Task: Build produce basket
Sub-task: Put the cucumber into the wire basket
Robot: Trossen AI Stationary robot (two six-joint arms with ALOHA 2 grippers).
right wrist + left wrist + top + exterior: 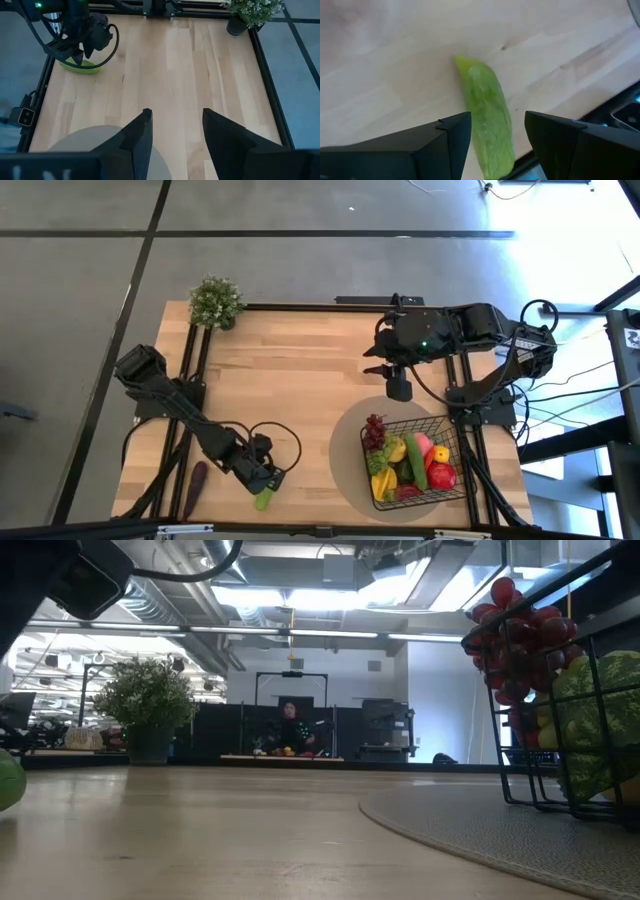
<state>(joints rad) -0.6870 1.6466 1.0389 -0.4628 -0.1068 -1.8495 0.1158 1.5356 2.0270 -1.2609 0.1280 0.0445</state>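
I see the basket [418, 463] on the round mat [345, 450], already holding most of the produce. 1 green cucumber [487, 117] lies well apart from the basket, at the table's front edge, between the open fingers of my left gripper [495, 137]. An eggplant [194, 488] lies just beyond it, farther from the basket. My right gripper [172, 135] waits open behind the basket. My worry: closing off-centre could squirt the cucumber off the edge.

Light green cucumber [487, 122]; black wire basket [447, 490]; pale striped wooden table [300, 370].
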